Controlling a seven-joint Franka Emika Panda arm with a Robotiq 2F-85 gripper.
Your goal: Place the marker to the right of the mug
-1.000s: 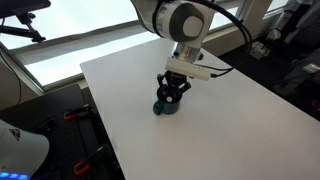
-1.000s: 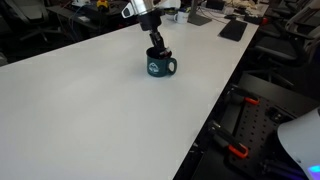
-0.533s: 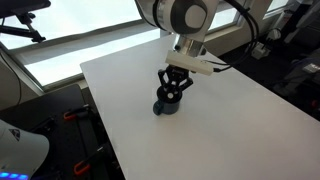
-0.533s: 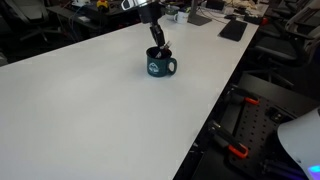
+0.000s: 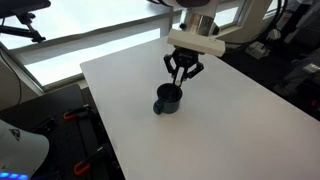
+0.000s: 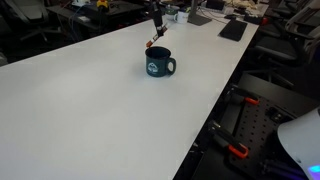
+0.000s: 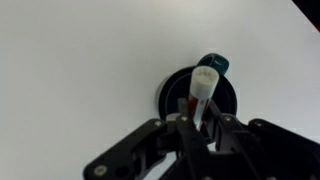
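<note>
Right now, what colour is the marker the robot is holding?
The marker is white with red along its side; the wrist view shows it best.

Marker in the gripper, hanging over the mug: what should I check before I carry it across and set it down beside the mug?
1. Grip: ok. The gripper is shut on the marker, which sits between its fingers in the wrist view.
2. Marker out of the mug: ok, it seems. In both exterior views the marker's lower end shows just above the rim.
3. Mug upright on the table: ok.
4. Landing spot: ok. Bare white table shows around the mug in both exterior views.
5. Marker cap on: cannot tell.
</note>
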